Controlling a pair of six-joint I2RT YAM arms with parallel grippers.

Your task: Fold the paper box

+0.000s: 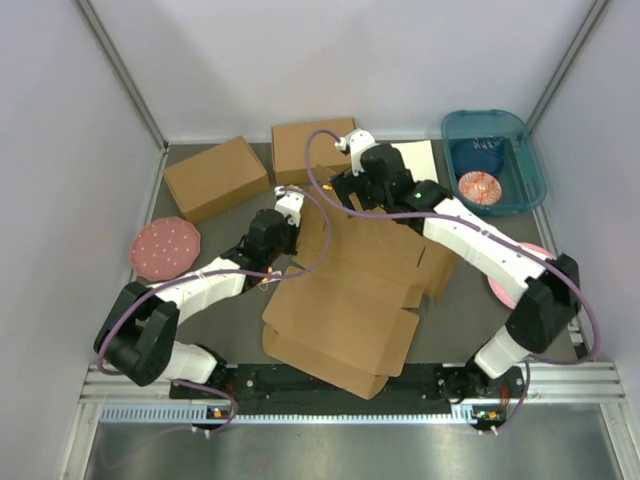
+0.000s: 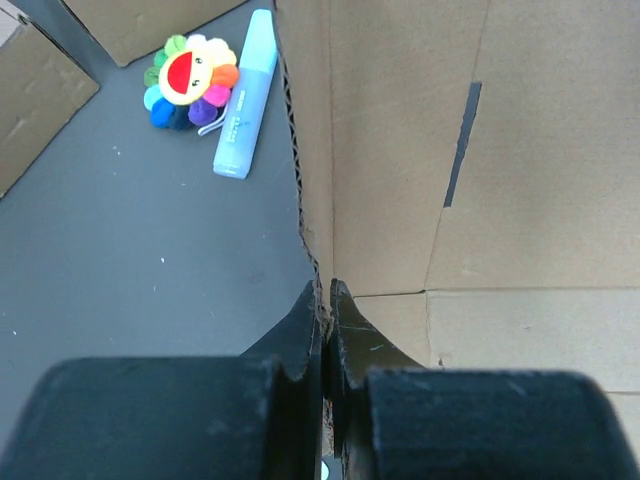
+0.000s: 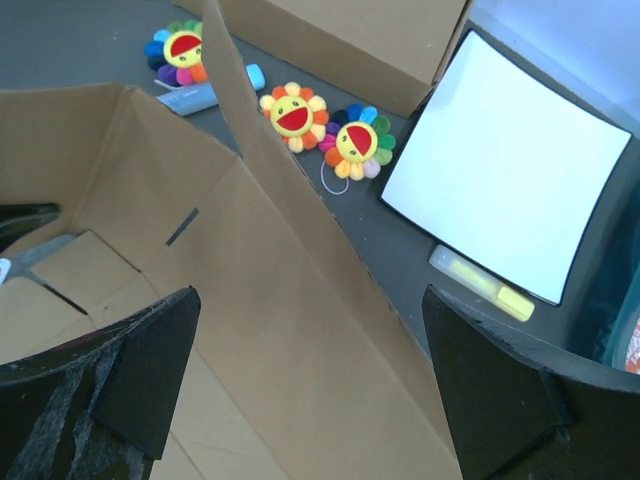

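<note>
Enclosing white walls (image 1: pixel 350 60), dark grey tabletop (image 1: pixel 455 318)

My L arm (image 1: pixel 200 285) starts at the near-left base, elbow folded low & out to the left, forearm reaching inward toward centre. L wrist tips fwd and down. L jaws are pinched tight, fingers (image 2: pixel 300 335) pressed together on the raw edge of a paper box (image 1: pixel 345 310) wall. My R arm (image 1: pixel 480 245) starts at the near-right base, elbow pushed out wide to the right, forearm stretched diag. toward far-centre. R jaws are spread wide, fingers (image 3: pixel 140 370) well apart, one on each side of an upright box wall, not gripping it.
</note>
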